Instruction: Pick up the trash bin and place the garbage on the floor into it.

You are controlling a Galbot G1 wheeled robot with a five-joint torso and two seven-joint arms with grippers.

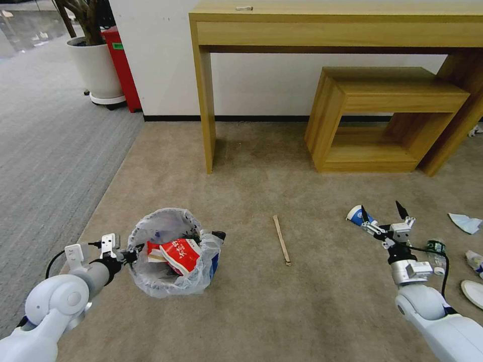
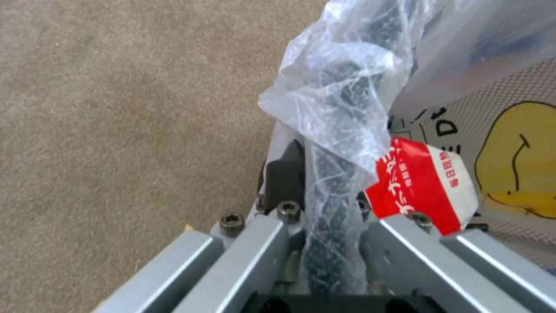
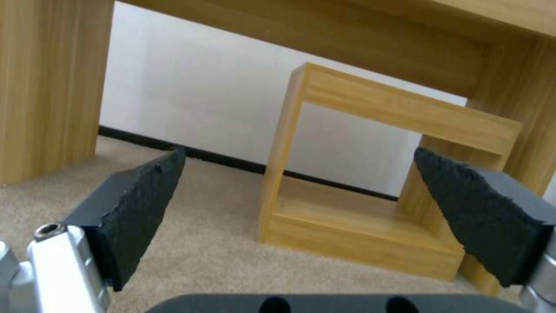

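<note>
The trash bin, small and lined with a crinkly clear bag, is low over the beige floor at the left. Red wrappers lie inside it. My left gripper is shut on its near rim; the left wrist view shows the bag-covered rim clamped in the left gripper, beside a red wrapper. My right gripper hangs open and empty just right of a blue-white paper cup. A wooden stick lies between the arms. In the right wrist view the right gripper gapes wide.
A small bottle, a light-blue mask and a white slipper lie at the right edge. A wooden desk and a low wooden stool stand against the wall. Grey striped carpet, a plant pot and a red bin are at the left.
</note>
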